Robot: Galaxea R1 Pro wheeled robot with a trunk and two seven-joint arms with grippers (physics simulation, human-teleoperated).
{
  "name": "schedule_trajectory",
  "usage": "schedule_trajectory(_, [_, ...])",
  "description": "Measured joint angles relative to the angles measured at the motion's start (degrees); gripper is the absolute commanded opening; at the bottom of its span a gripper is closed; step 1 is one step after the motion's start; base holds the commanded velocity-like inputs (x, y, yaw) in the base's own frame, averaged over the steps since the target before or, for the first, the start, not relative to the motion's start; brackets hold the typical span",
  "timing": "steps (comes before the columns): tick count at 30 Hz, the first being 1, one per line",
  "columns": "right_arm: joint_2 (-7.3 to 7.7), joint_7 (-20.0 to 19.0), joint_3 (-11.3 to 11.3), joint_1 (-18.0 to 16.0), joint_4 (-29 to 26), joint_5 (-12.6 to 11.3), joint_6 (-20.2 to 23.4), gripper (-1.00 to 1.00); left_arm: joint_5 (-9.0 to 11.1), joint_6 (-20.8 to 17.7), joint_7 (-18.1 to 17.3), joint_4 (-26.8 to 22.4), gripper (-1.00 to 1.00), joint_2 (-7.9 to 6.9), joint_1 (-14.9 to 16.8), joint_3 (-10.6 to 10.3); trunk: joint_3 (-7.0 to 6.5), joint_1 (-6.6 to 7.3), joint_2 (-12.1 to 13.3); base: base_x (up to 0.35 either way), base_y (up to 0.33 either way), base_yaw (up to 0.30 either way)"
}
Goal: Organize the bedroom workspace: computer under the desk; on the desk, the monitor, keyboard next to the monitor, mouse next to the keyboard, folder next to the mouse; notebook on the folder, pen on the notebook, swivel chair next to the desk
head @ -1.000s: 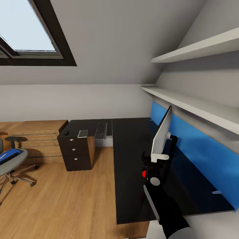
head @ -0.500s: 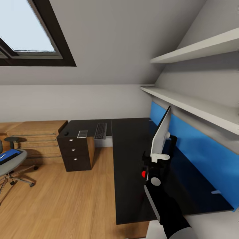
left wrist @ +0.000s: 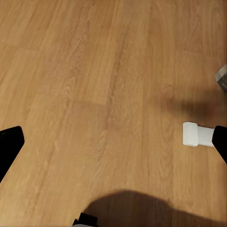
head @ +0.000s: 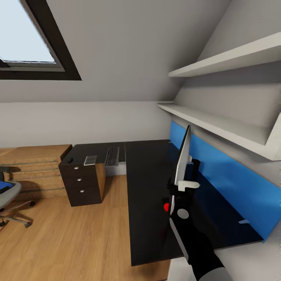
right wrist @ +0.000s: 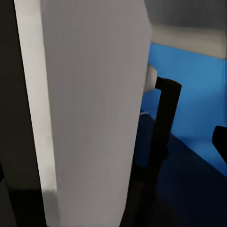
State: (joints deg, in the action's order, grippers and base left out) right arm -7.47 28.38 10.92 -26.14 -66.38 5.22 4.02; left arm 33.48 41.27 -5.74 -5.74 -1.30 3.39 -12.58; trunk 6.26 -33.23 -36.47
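Monitor edge-on in right gripper — desk beneath

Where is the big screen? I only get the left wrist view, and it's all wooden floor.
Observer: In the head view, the wide silver-backed monitor is held edge-on above the glossy black desk, in the right hand.
Operator: And the keyboard?
Observer: The slim dark grey keyboard lies at the desk's far end, apart from the monitor.
Operator: Is the chair close?
Observer: No. The grey swivel chair stands off on the wood floor, with the flat blue folder on its seat.
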Motion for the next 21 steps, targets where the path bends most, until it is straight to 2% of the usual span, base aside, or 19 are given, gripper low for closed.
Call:
schedule_trajectory(16, [0.0, 0.0, 0.08, 0.0, 0.12, -0.05, -0.04, 1.0, 0.0, 0.06, 0.0, 0.01, 1.0, -0.03, 0.0, 0.03, -0.59, 0.0, 0.0, 0.0, -0.002, -0.106])
schedule_trajectory(21, [-0.01, -0.03, 0.08, 0.0, 0.26, -0.05, -0.05, 1.0, 0.0, 0.13, -0.01, 0.06, 1.0, -0.01, 0.0, 0.02, -0.74, 0.0, 0.0, 0.0, -0.174, -0.088])
